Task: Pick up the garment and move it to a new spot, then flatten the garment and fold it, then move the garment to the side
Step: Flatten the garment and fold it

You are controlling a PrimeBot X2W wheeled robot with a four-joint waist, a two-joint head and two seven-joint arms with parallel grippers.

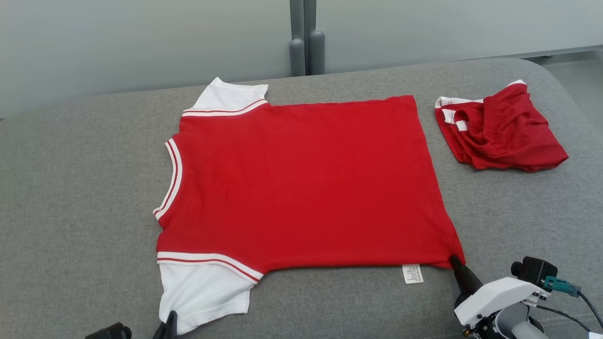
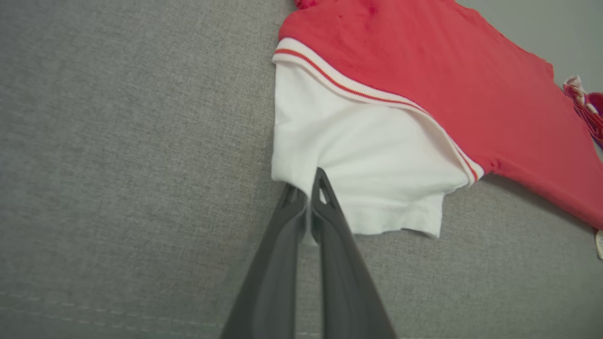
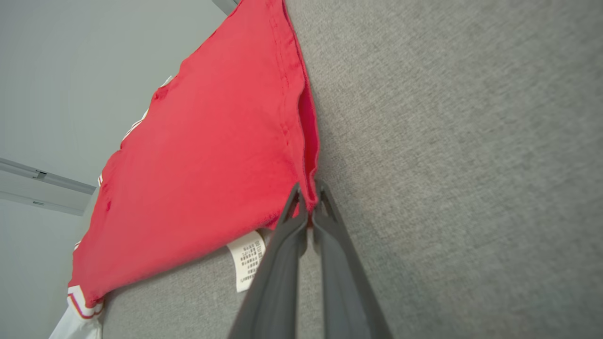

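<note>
Garment: red jersey T-shirt [image 1: 301,183] with white, red-striped sleeves is seen spread flat across the middle of the grey woven-fabric cushioned top [image 1: 70,212], its neckline toward the left edge and its hem toward the right edge.
Left claw: left gripper [image 2: 308,188] is closed on the cuff of the nearer white sleeve [image 2: 372,165], close to the near edge.
Right claw: right gripper [image 3: 308,205] is pinched shut on the shirt's nearer hem corner, just beside the small white care label [image 3: 247,259].
Neighbour: crumpled red shorts with white trim [image 1: 499,132] are seen toward the far right corner, apart from the shirt.
Handling: the cloth is judged light, soft and limp. Sagging between the two holds is to be expected once it is lifted, and some drag on the woven top is likely. Nothing here is taken to be fragile.
Hold: stitched cuffs and hem corners are judged the surest places, since doubled fabric is less easily lost from narrow tips than a single layer.
</note>
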